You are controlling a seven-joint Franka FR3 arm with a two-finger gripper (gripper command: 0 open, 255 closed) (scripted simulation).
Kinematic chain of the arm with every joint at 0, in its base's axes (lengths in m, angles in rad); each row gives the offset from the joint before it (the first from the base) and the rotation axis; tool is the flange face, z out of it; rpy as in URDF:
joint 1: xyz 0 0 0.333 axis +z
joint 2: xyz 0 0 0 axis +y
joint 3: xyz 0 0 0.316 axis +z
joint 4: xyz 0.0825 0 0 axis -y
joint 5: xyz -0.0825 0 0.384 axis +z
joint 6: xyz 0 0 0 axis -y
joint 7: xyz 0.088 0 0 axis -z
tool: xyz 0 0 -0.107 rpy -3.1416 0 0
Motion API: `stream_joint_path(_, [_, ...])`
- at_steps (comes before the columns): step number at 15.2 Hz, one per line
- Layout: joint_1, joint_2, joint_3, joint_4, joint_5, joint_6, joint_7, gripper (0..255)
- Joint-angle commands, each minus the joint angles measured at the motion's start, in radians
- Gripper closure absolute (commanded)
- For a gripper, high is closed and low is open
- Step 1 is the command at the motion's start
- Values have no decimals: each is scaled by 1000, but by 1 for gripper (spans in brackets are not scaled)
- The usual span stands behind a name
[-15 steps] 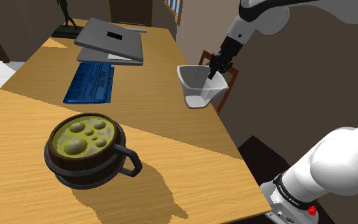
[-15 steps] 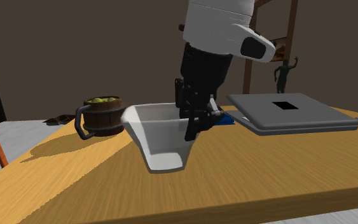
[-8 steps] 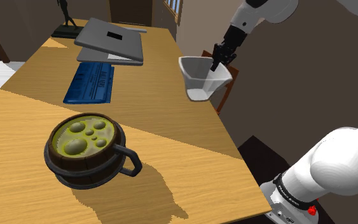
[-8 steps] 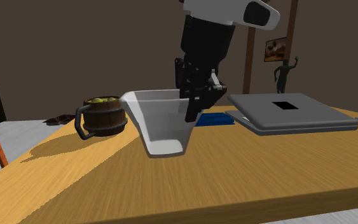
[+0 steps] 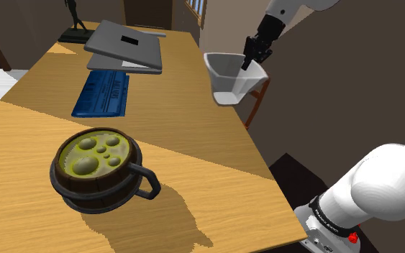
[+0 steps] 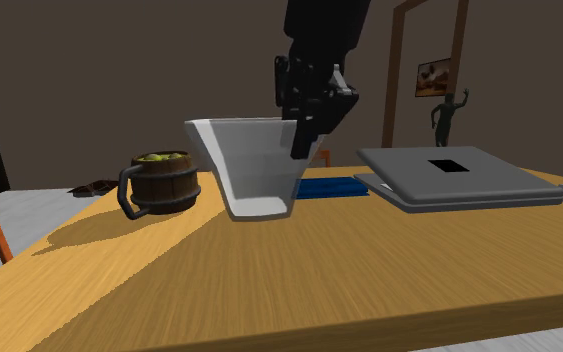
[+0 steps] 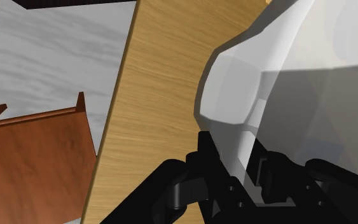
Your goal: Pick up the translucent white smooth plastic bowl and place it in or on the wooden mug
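The bowl [image 5: 233, 77] is pale grey-white and smooth, with walls that taper from a wide, rounded-square rim to a small flat base. In the wrist view its wall [image 7: 285, 95] is see-through enough that one dark finger shows behind it. The black end effector [image 5: 249, 62] is clamped on the bowl's rim, one finger inside the wall and one outside. It holds the bowl upright in the air, above the edge of the table [image 5: 193, 136] at the shoulder view's right. The wooden mug [image 5: 96, 169] is barrel-shaped with dark hoops and a dark handle and holds yellow-green lumps. It stands on the table well apart from the bowl, toward the shoulder view's lower left.
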Motion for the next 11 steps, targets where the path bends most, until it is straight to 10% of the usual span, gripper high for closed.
stream_joint_path(1, [0,0,-1,28,-1,-26,8,255])
stream_joint_path(11, [0,12,-6,173,-5,-153,47,255])
